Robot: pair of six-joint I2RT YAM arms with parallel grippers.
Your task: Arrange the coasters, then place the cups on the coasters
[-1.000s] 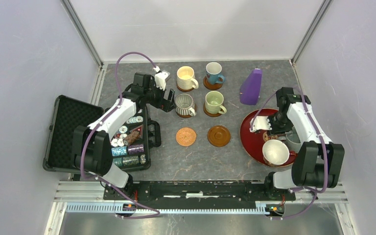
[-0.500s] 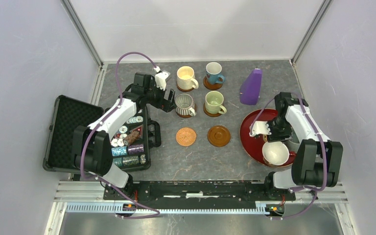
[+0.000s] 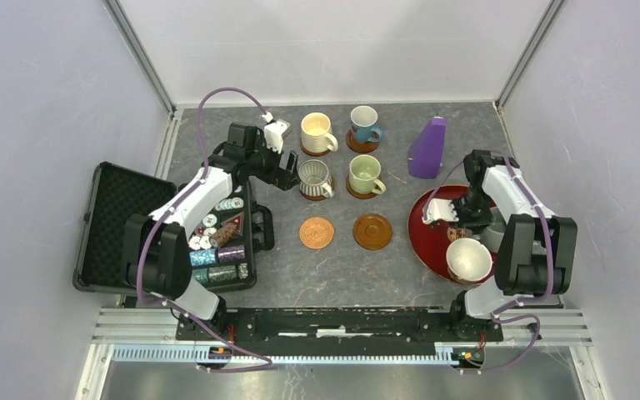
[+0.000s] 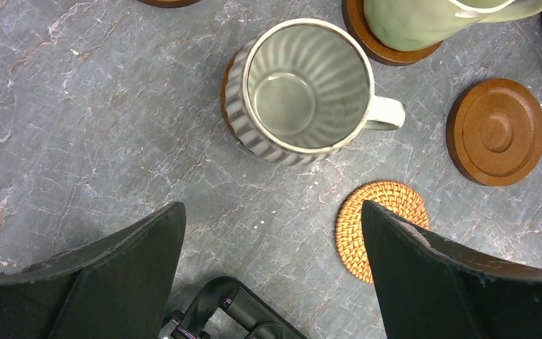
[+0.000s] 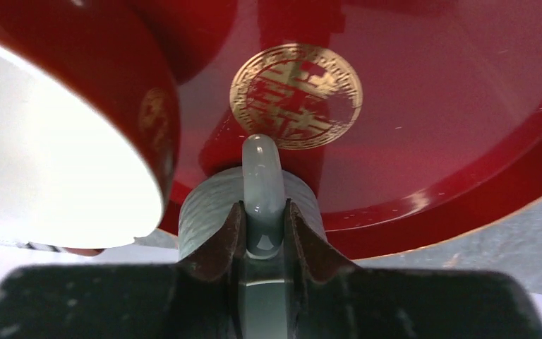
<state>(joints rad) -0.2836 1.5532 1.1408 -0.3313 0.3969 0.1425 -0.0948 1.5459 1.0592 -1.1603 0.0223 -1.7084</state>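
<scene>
My right gripper (image 5: 262, 224) is shut on the handle of the grey-blue cup (image 5: 205, 208), which stands on the red tray (image 3: 427, 223). Beside it on the tray is a white cup with a red outside (image 3: 468, 260). The cream (image 3: 317, 133), blue (image 3: 364, 125), grey striped (image 4: 303, 85) and pale green (image 3: 364, 175) cups each sit on a coaster. Two coasters lie bare: a copper-orange one (image 3: 317, 232) and a brown one (image 3: 372, 232). My left gripper (image 4: 272, 233) hangs open just left of the striped cup, holding nothing.
A purple cone (image 3: 427, 147) stands behind the tray. An open black case (image 3: 117, 225) with poker chips (image 3: 217, 242) lies at the left, under my left arm. The tray's rim (image 5: 466, 191) rises in front of my right gripper.
My right gripper has come down a little and shut on the grey-blue cup's handle. The left arm has not moved.
</scene>
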